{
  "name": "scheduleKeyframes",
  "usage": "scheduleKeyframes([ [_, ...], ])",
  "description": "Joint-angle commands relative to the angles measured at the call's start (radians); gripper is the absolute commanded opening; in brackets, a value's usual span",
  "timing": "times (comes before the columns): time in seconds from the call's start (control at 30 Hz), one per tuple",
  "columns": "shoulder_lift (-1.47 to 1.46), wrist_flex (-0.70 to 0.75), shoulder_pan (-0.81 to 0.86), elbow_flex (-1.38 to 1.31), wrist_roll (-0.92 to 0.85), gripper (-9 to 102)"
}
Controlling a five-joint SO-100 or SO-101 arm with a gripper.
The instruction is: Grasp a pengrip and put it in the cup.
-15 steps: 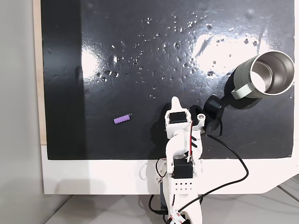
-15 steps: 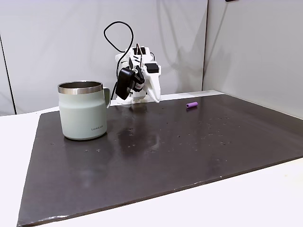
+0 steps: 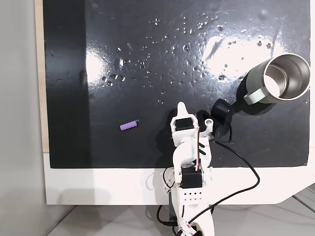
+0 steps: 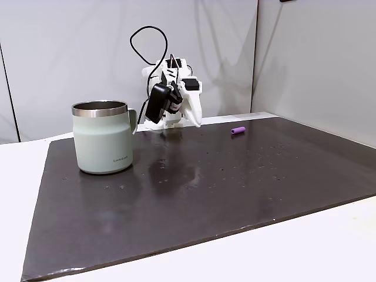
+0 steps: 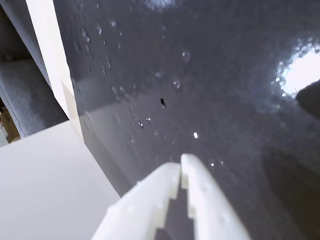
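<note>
The arm is sitting folded near the front edge of the dark mat (image 3: 123,59), and its gripper (image 5: 181,162) is pointing down at bare mat with the two white fingers pressed together at the tips, holding nothing. In the top-down fixed view the gripper (image 3: 182,105) is lying between the two things it has to deal with: the pengrip (image 3: 128,126) is resting on its side on the mat off to the left, well apart from the fingers, and the cup (image 3: 280,78) is standing upright at the right edge, mouth open to the ceiling. From the side view the pengrip (image 4: 237,130) is lying out in the open with nothing crowding it, and the cup (image 4: 103,136) is standing well apart with its handle turned toward the arm. I would say the reach has not yet begun in earnest; the fingers will need to spread before coming down astride so small a piece, and its round ribbed body looks likely to roll if nudged off-centre.
</note>
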Motion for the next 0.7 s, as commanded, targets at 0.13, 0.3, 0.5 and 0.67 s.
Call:
scheduleKeyframes([
  [0.13, 0.008, 0.196, -0.097, -0.16, -0.014, 0],
  [0.3, -0.063, 0.227, -0.132, -0.268, -0.003, 0],
  [0.5, -0.54, 0.239, -0.207, -0.568, 0.103, 0],
  [0.67, -0.959, 0.305, -0.238, -0.871, 0.236, 0],
])
